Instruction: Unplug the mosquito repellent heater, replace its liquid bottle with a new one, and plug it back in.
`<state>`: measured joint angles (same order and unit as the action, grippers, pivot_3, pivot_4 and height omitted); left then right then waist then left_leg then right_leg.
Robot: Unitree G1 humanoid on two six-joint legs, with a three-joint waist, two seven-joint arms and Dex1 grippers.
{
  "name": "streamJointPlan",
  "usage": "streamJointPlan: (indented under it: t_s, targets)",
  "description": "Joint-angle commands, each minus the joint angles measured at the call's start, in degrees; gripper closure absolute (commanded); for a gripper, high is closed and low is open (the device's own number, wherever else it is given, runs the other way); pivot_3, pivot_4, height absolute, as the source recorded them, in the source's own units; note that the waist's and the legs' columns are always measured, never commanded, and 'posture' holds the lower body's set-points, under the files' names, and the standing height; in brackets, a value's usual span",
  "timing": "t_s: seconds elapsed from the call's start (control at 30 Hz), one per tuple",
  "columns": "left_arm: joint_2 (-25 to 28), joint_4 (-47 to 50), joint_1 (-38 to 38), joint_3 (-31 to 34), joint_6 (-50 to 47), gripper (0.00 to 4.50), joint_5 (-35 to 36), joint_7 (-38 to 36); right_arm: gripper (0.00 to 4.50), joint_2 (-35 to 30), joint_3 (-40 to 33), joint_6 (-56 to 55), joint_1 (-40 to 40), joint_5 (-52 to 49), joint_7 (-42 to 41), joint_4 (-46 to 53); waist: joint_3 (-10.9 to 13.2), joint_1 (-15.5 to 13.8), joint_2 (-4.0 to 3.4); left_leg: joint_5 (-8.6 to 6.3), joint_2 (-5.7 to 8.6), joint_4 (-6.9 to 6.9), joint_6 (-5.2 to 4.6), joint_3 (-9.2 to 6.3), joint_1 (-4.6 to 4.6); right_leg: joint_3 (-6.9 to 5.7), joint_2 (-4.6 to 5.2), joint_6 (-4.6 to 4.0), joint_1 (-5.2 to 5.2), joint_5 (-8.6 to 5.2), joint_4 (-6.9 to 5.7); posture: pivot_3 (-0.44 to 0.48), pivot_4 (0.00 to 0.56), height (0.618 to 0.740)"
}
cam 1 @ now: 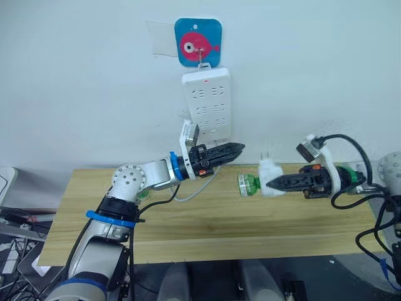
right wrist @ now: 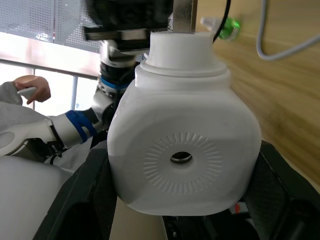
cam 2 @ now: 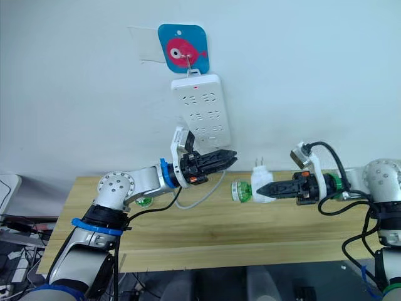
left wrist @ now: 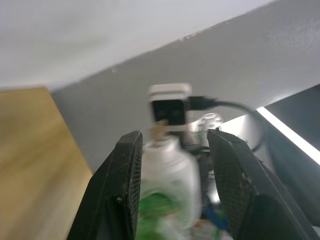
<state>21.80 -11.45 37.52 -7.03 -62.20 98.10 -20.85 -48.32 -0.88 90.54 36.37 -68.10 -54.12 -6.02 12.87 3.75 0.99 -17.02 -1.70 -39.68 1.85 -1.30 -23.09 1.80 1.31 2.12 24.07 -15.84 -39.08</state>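
A: The mosquito repellent heater (cam 2: 260,183) hangs above the wooden table (cam 2: 207,232), off the power strip (cam 2: 202,110), gripped in the right gripper (cam 2: 266,188) with both fingers closed on its sides.

B: And its liquid bottle (cam 2: 239,190)?

A: It is screwed into the heater, its long axis level, green base pointing toward the left gripper (cam 2: 229,155). That arm is nearer; its fingers stand apart, holding nothing, bottle in line between them.

B: The new one (right wrist: 220,23)?

A: Standing upright on the table.

White power strip (cam 1: 207,103) hung from blue fish hook plaque (cam 1: 198,42), wooden table (cam 1: 207,232), grey cable (cam 1: 194,188)
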Motion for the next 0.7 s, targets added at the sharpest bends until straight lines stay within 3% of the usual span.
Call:
streamJointPlan:
  t_s: [0.03, 0.2, 0.37, 0.47, 0.5, 0.57, 0.6, 0.7]
  targets:
    - [-1.6, 3.4, -0.6, 2.5, -3.2, 1.46, 3.3, 2.7, 1.53, 0.2, -2.3, 0.7, 1.5, 0.1, -1.0, 0.4, 0.0, 0.0, 0.0, 0.01, 0.01, -0.05, 0.01, 0.02, 0.0, 0.02, 0.01, -0.01, -0.02, 0.01, 0.0, -0.098, 0.194, 0.74]
    - [-1.1, 6.5, -0.5, 6.3, -1.6, 0.02, -2.9, 1.7, 1.53, 0.5, -3.3, 1.1, 2.1, 0.8, -0.8, -1.3, 0.0, -0.1, 0.0, 0.01, 0.05, -0.08, 0.02, 0.04, 0.02, 0.22, -0.01, -0.01, -0.03, 0.01, -0.04, -0.097, 0.194, 0.74]
    - [6.9, 20.4, -2.3, 5.1, 6.6, 0.02, -23.1, -11.9, 1.53, -0.4, -4.8, 1.4, 2.1, 2.3, -1.4, -4.2, 0.0, -0.2, -0.02, 0.01, 0.05, -0.02, 0.03, 0.11, 0.01, 0.29, -0.02, -0.01, 0.0, 0.01, -0.01, -0.099, 0.196, 0.74]
    - [14.1, 29.8, -6.1, -0.9, 23.5, 0.02, -43.7, -25.3, 1.53, -0.8, -5.3, 1.9, 2.8, 2.9, -1.8, -7.1, 0.0, -0.3, -0.03, 0.01, 0.07, 0.01, 0.04, 0.24, 0.05, 0.3, -0.03, -0.02, -0.02, 0.01, 0.03, -0.091, 0.197, 0.74]
    - [15.2, 30.3, -7.8, -3.0, 34.8, 0.02, -53.7, -28.0, 1.53, -0.8, -5.3, 2.0, 3.4, 3.3, -2.0, -8.4, 0.0, -0.4, -0.04, 0.01, 0.07, 0.07, 0.04, 0.3, 0.08, 0.3, -0.03, -0.02, -0.03, 0.01, 0.05, -0.091, 0.197, 0.74]
    - [16.0, 28.4, -9.9, -6.2, 52.8, 0.02, -68.4, -30.3, 1.53, -0.5, -5.2, 2.0, 4.3, 4.0, -2.4, -10.0, 0.0, -0.6, -0.04, 0.01, 0.09, 0.11, 0.04, 0.42, 0.15, 0.34, -0.02, -0.02, -0.02, 0.01, 0.04, -0.078, 0.197, 0.74]
    - [16.3, 25.0, -10.9, -8.3, 67.8, 0.02, -78.4, -31.8, 1.53, -0.2, -5.1, 2.0, 4.9, 4.4, -2.5, -10.8, 0.0, -0.6, -0.03, 0.01, 0.08, 0.11, 0.04, 0.54, 0.15, 0.36, -0.01, -0.03, -0.03, 0.02, 0.07, -0.078, 0.197, 0.74]
    - [14.4, 13.5, -10.8, -10.1, 99.9, 0.02, -98.2, -27.3, 1.53, 0.9, -4.8, 2.0, 6.4, 4.3, -2.4, -12.4, 0.0, -0.9, -0.03, 0.01, 0.07, 0.1, 0.03, 0.79, 0.15, 0.39, 0.0, -0.06, -0.03, 0.04, 0.08, -0.075, 0.201, 0.74]
